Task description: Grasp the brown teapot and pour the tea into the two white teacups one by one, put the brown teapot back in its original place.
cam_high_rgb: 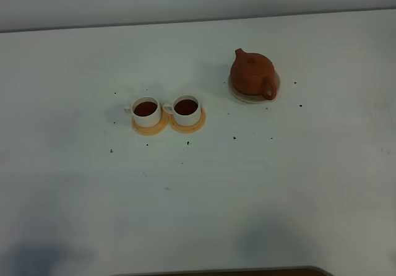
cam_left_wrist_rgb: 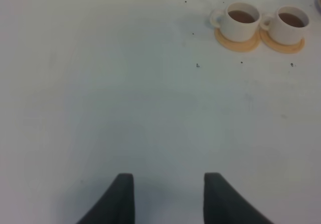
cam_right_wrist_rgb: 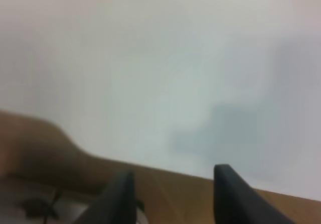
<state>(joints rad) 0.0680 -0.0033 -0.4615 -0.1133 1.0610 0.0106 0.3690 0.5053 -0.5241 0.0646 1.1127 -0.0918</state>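
At the near edge of the white bench (cam_high_rgb: 198,195), neither arm shows in the high view. The right hand (cam_right_wrist_rgb: 173,194), seen only by its own wrist camera, hangs over that near edge with its two dark fingers (cam_right_wrist_rgb: 120,196) spread apart and nothing between them; a brown edge strip (cam_right_wrist_rgb: 165,181) runs below them. The left hand (cam_left_wrist_rgb: 168,199) hovers above bare bench, its fingers likewise parted and holding nothing.

Farther in, left of centre, the two white teacups (cam_high_rgb: 166,110) stand side by side, just about touching, each on its own orange-tan coaster (cam_high_rgb: 150,126). Both hold dark tea. Small dark specks (cam_high_rgb: 234,138) are scattered on the bench around them.

Farthest back and to the right, well apart from the cups, the brown teapot (cam_high_rgb: 252,73) sits upright on the pale cream saucer (cam_high_rgb: 255,98), lid on, with its spout pointing away and its loop handle toward the near side.
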